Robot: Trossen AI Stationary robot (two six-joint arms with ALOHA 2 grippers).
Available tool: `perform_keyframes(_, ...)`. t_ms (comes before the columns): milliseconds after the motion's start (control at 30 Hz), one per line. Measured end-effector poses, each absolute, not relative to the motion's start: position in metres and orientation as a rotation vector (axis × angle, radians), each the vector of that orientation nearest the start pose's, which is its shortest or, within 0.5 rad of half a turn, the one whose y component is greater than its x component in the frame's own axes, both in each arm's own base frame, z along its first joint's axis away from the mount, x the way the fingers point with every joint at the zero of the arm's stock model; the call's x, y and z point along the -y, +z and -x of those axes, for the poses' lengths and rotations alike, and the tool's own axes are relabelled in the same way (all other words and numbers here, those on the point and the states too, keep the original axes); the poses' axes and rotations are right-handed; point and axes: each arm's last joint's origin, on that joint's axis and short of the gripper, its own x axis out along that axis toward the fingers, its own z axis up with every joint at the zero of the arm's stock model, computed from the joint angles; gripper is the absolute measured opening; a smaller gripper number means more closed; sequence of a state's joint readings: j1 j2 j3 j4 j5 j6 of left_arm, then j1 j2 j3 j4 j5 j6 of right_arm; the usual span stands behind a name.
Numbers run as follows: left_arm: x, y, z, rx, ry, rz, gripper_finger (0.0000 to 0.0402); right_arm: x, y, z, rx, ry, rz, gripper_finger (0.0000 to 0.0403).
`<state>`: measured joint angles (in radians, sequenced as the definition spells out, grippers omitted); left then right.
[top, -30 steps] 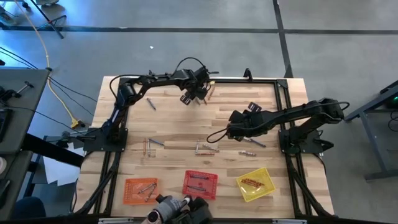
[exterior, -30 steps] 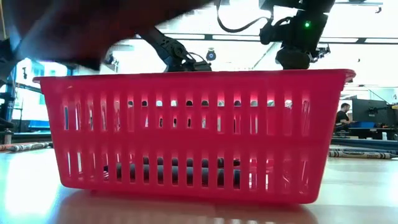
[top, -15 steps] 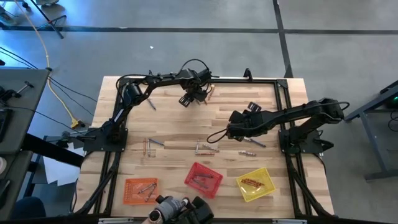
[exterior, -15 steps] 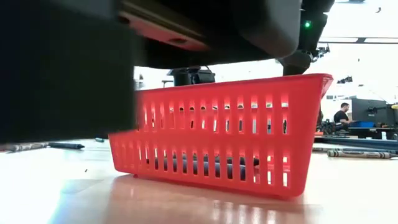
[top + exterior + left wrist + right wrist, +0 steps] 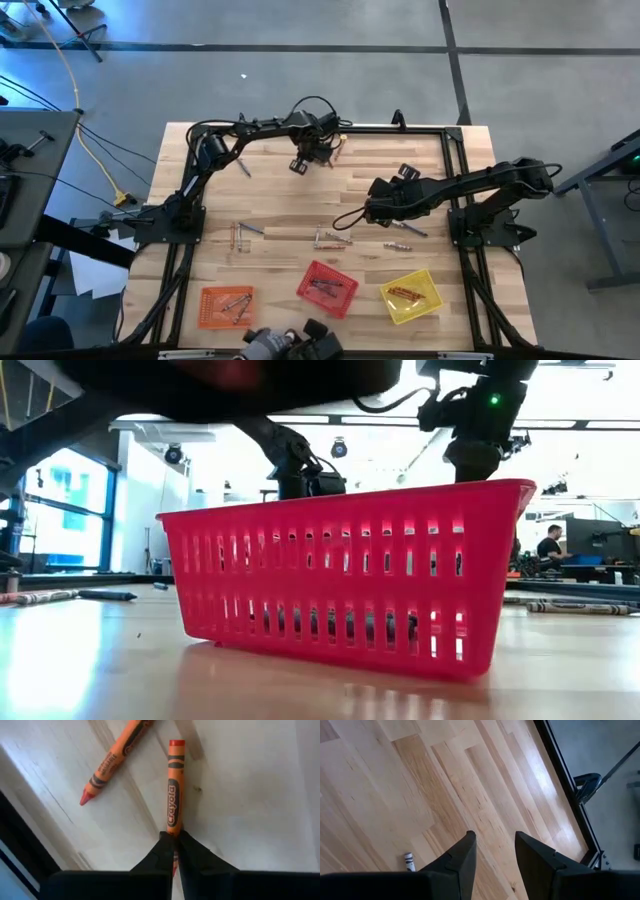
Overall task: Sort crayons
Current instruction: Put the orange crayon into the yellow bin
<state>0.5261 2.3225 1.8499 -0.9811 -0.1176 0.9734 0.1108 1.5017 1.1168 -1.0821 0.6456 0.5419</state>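
Orange wax in a paper wrapper, the crayon (image 5: 173,795) is pinched at 1 end by the left hand (image 5: 173,851), at the far side of the tabletop (image 5: 300,200) from the red basket (image 5: 327,289). A second orange crayon (image 5: 114,762) lies just beside it. Such a stick is likely light, stiff but snappable and slightly slick, so a mid-shaft grip would probably hold steadier. The right hand (image 5: 492,851) hangs parted and empty, nearer the basket.

Dark jointed arms w/ black cables
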Motion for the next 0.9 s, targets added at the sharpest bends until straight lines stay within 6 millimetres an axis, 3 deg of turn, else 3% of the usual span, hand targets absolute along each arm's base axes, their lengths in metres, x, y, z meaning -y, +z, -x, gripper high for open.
perform_keyframes(100, -0.225, 0.153, -0.394, -1.484, -0.218, -0.421, 0.0001, -0.012, 0.24, -0.261, -1.193, -0.775, 0.101, 0.0128)
perform_keyframes(300, -0.214, 0.198, -0.393, -1.279, -0.195, -0.236, 0.0, -0.012, 0.24, -0.261, -1.194, -0.776, 0.102, 0.0128)
perform_keyframes(467, -0.192, 0.229, -0.384, -1.195, -0.201, -0.195, 0.0, -0.013, 0.24, -0.26, -1.168, -0.812, 0.097, 0.0128)
perform_keyframes(733, -0.152, 0.247, -0.341, -1.011, -0.142, -0.178, 0.0, -0.019, 0.213, -0.247, -1.039, -0.877, 0.021, 0.0128)
perform_keyframes(900, -0.121, 0.25, -0.321, -0.688, -0.032, -0.193, 0.0, -0.017, 0.211, -0.257, -0.732, -0.791, -0.041, 0.0128)
